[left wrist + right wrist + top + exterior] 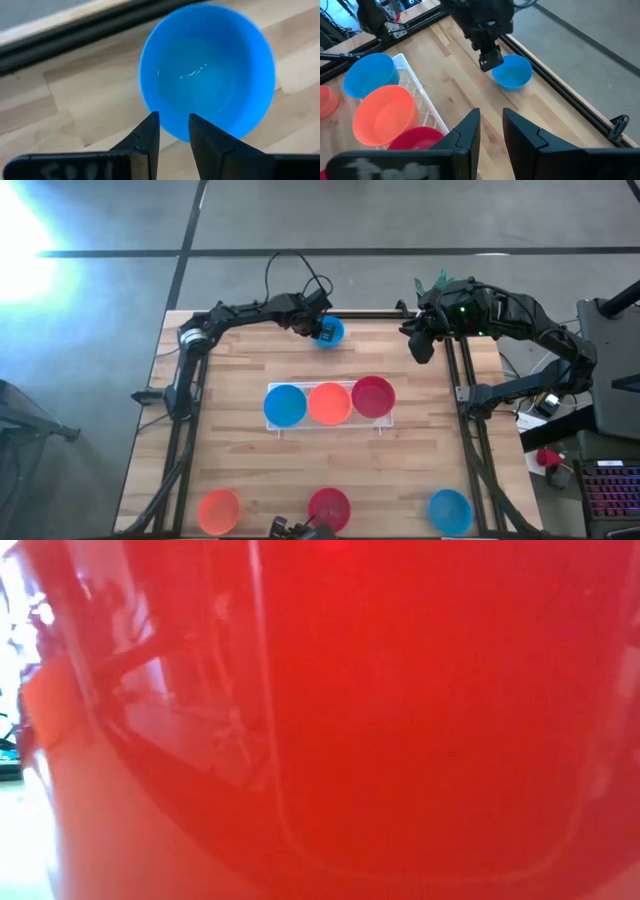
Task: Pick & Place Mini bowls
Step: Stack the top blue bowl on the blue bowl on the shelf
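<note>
At far edge, left gripper (322, 330) jaws stand narrowly apart astride blue bowl (330, 332) rim; grasp step, judged. Next: close, lift, carry to white tray (330, 423). Right gripper (421, 345) waits, fingers slightly apart, empty.

Robotics lab or workshop. Butcher-block table (250, 460) in a black metal frame (470, 440) stands on bare grey concrete floor (400, 220). Loose cables (290, 265) run off the arms; a backlit keyboard (612, 485) sits beside the table.
</note>
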